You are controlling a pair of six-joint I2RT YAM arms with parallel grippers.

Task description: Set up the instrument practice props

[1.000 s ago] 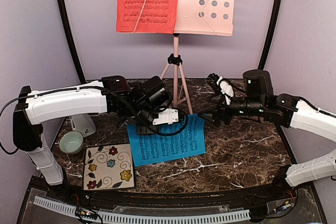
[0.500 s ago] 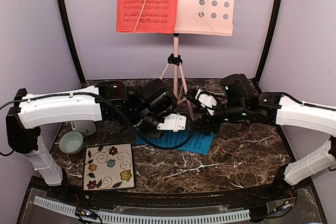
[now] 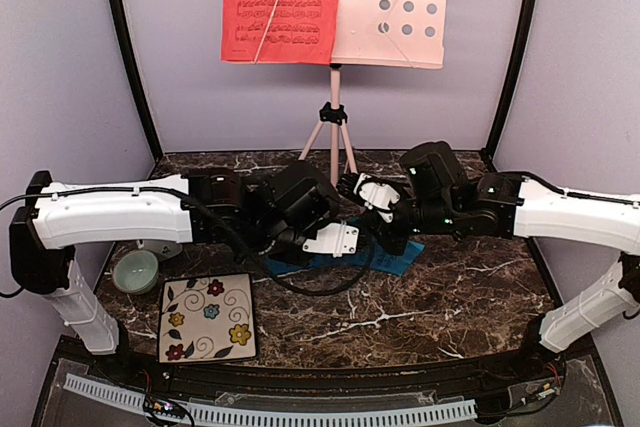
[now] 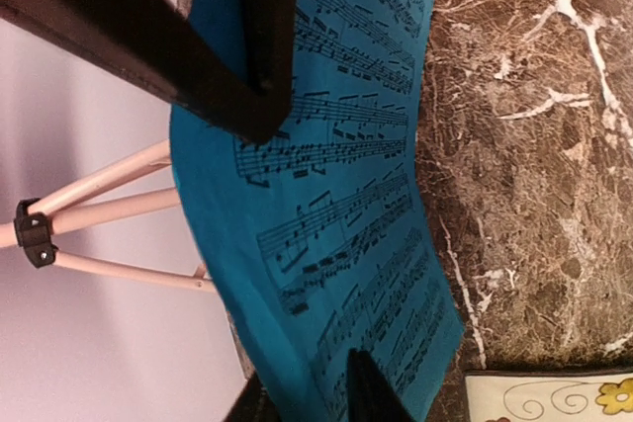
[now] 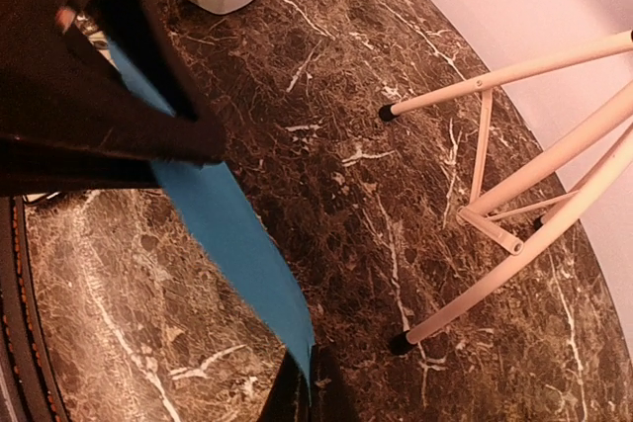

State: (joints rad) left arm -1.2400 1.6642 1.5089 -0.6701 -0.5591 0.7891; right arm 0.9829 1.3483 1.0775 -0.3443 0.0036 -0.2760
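Overhead: the left end effector (image 3: pixel 352 244) and right end effector (image 3: pixel 388 242) meet over the middle of the tabletop (image 3: pixel 470 287), at the blue sheet (image 3: pixel 402 260); the music stand (image 3: pixel 395 7) stands at 12 o'clock. Left wrist: whether it grips, I cannot tell. Right wrist: clamped on the sheet's edge (a thin bite), so a tug could slip or tear it.

**Bowl and tile at the left of a marble top**

A dark brown marble table (image 3: pixel 470 287) with white veins carries a small pale green bowl (image 3: pixel 135 270) near its left edge. Just beside the bowl, nearer the front, lies a square floral tile (image 3: pixel 207 316), cream with red, blue and yellow flowers. Pale lilac walls (image 3: pixel 60 67) stand behind.
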